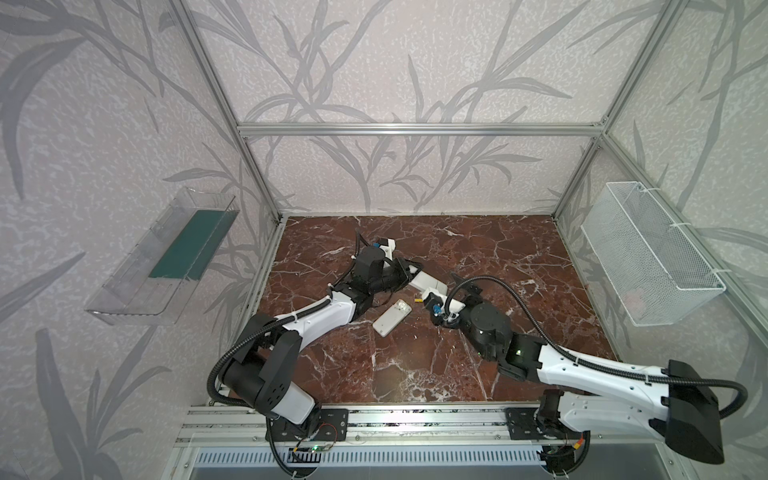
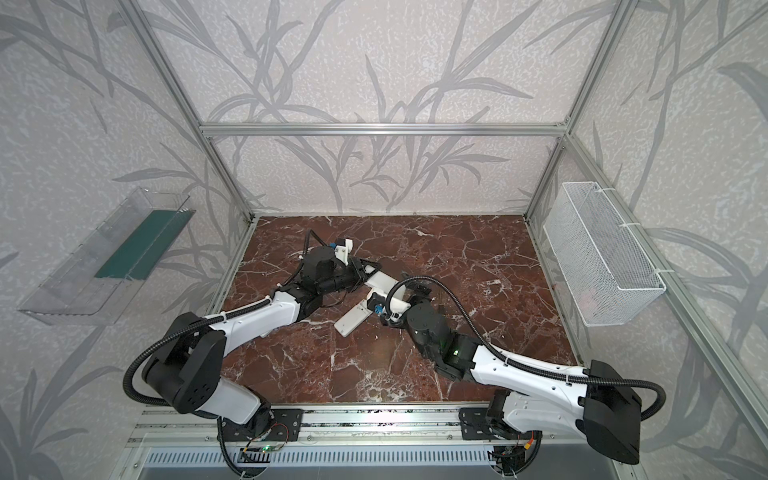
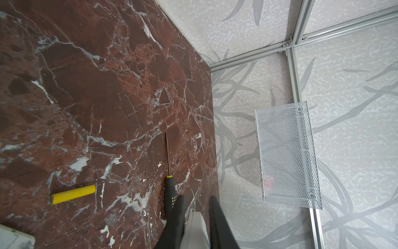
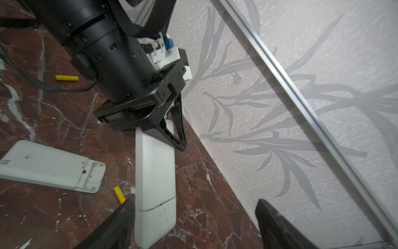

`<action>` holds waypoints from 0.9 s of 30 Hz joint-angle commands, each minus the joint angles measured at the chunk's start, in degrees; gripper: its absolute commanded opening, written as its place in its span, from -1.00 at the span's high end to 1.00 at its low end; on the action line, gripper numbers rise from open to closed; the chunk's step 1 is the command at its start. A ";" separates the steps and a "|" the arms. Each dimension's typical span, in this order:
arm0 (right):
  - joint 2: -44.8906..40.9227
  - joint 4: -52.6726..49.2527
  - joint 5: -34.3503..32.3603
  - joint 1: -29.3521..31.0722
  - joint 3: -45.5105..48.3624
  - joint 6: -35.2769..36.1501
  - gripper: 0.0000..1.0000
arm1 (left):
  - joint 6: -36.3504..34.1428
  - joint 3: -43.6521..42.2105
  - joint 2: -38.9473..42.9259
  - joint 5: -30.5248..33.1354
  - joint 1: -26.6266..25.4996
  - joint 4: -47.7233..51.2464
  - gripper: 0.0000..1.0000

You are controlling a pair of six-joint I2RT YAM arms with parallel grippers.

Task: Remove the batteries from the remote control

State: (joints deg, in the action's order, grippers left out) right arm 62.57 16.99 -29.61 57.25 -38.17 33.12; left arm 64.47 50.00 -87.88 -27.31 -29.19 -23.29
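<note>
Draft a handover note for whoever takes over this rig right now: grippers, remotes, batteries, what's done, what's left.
The left gripper is shut on the held remote at one end.
The right gripper is open and empty at that remote's free end.
The open remote lies flat on the table, cover off, compartment apparently empty.
The near battery lies loose by the right gripper, the far battery farther off.
Done: open remote apparently unloaded.
Left: held remote's cover looks still on; open it, remove any batteries.

Leaf-patterned walls point(image 1: 374, 62), red marble tabletop point(image 1: 519, 257), aluminium frame point(image 1: 415, 129).
</note>
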 commanded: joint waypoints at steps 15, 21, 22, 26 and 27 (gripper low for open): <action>2.45 -18.88 38.97 -22.62 -6.14 -59.05 -0.42 | 4.92 -6.85 0.72 -5.12 3.06 -20.80 1.00; 2.56 -9.22 45.74 -24.36 -2.05 -69.24 -0.28 | 4.46 -6.86 2.05 -5.32 3.19 -20.57 1.00; 2.69 -8.20 46.25 -24.41 -1.82 -71.11 -0.28 | 4.51 -6.77 2.23 -5.27 3.20 -20.49 1.00; 3.93 -6.03 47.48 -24.41 -1.69 -73.26 -0.23 | 5.13 -6.69 2.58 -5.66 3.17 -20.99 1.00; 4.21 -5.15 47.62 -24.43 -1.55 -73.66 -0.22 | 5.23 -6.67 2.65 -5.87 3.09 -21.16 1.00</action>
State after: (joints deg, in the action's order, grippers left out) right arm 66.06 6.96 15.27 32.97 -40.25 -36.40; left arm 68.16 43.33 -87.22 -31.68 -26.28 -40.91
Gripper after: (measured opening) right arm 0.612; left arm 0.180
